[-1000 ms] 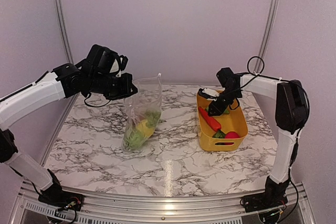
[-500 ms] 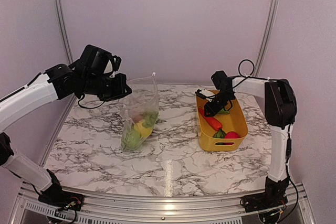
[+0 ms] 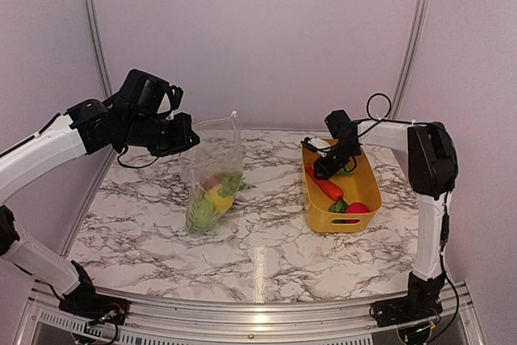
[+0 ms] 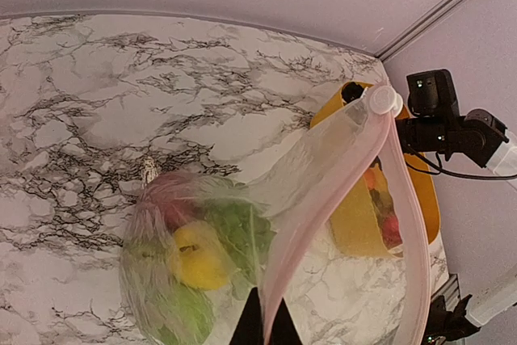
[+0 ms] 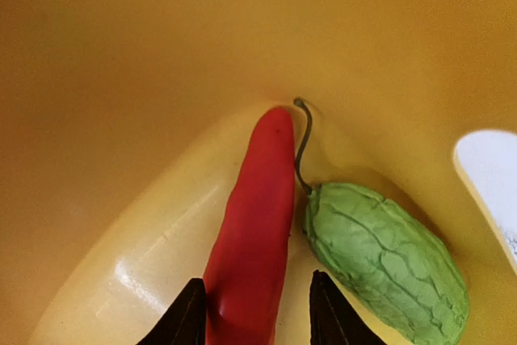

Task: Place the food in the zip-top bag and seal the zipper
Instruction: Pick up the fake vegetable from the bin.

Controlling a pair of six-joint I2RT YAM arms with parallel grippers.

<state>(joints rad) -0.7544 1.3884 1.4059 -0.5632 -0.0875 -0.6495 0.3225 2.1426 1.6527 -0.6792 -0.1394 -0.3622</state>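
The clear zip-top bag (image 3: 212, 185) hangs upright over the marble table, with a yellow lemon (image 4: 198, 254) and green and red food in its bottom. My left gripper (image 3: 187, 136) is shut on the pale pink zipper (image 4: 323, 224) at the left end of the bag's mouth. In the left wrist view its fingertips pinch the strip at the left gripper (image 4: 264, 333). My right gripper (image 3: 321, 169) is down inside the yellow basket, open. Its two fingertips stand either side of the red pepper (image 5: 250, 232). A bumpy green cucumber (image 5: 384, 256) lies just right of the pepper.
The yellow basket (image 3: 320, 217) stands at the right of the table with the red pepper (image 3: 325, 187), a green piece and a red apple (image 3: 356, 208) in it. Its wall (image 5: 161, 78) closes in around my right gripper. Metal frame posts rise at the back corners.
My right gripper has moved left and lower into the basket, and its jaws have spread wider. The left arm has shifted the bag slightly left, still holding it.
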